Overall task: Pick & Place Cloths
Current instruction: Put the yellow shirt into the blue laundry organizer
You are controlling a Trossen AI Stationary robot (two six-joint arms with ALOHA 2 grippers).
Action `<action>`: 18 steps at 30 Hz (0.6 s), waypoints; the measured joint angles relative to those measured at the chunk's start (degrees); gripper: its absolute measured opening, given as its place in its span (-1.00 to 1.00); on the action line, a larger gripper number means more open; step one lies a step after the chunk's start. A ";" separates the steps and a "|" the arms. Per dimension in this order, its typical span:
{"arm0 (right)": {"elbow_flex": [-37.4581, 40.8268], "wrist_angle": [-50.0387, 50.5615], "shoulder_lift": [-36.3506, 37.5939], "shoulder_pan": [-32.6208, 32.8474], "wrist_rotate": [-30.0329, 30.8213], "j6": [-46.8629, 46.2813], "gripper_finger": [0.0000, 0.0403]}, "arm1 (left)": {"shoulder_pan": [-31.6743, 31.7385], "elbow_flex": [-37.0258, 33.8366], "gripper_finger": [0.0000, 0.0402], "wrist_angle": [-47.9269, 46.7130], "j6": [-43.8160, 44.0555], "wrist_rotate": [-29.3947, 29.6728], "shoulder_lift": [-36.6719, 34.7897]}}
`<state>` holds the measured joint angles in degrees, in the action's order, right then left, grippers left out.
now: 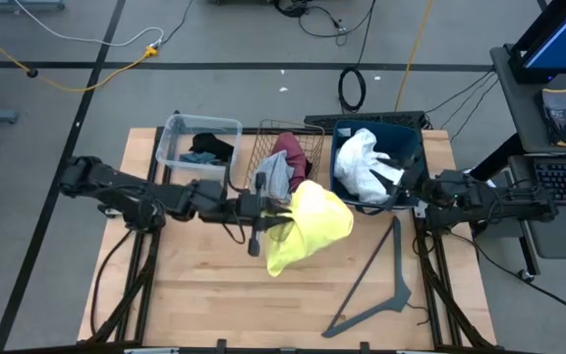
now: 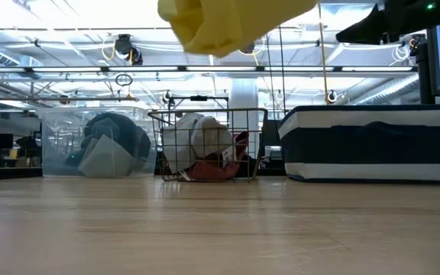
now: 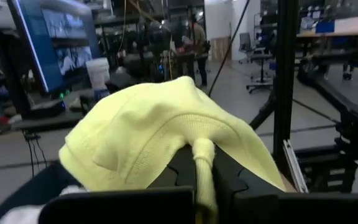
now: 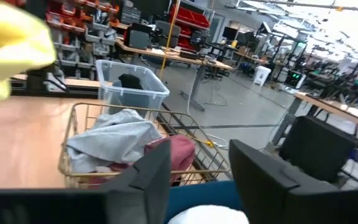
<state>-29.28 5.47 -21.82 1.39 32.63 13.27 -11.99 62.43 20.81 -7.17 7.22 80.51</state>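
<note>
My left gripper (image 1: 266, 212) is over the table's middle, shut on the bright yellow cloth (image 1: 311, 224), which hangs high above the table (image 2: 228, 21). My right gripper (image 1: 413, 191) hovers open over the middle of the dark blue bin (image 1: 413, 138), touching nothing. The white cloth (image 1: 364, 165) lies in that bin. A grey cloth (image 1: 274, 177) and the maroon cloth (image 1: 290, 149) lie in the wire basket (image 1: 311, 132). The black cloth (image 1: 209, 145) and a teal-blue one (image 1: 200, 156) lie in the clear bin (image 1: 177, 126). My left gripper (image 3: 202, 160) pinches a bunched fold of the yellow cloth (image 3: 202, 149) between its two fingers (image 3: 232, 174). The rest of the cloth (image 3: 148, 134) drapes forward over the fingertips. It is lifted clear of the table and hangs slack.
A grey angled hanger-like bar (image 1: 379, 283) lies flat on the table's near right part. The three containers stand in a row along the far edge (image 2: 205, 145). Bare wood (image 1: 195, 285) spreads across the near half.
</note>
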 joint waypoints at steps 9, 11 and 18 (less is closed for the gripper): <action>0.00 8.21 5.34 2.59 -8.92 -4.50 -0.78 | 5.18 5.08 -0.98 -1.16 -2.47 -4.41 0.00; 0.00 10.36 6.11 2.87 -11.70 -5.55 -0.92 | 6.17 5.74 -0.98 -1.26 -3.38 -4.74 0.00; 0.01 15.05 7.96 2.97 -20.67 -9.10 -0.98 | 10.05 8.09 -0.98 -0.03 -4.62 -7.73 0.00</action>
<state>-29.27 20.52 -13.86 4.36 11.96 4.17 -1.94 70.52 20.78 -11.79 -0.51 80.51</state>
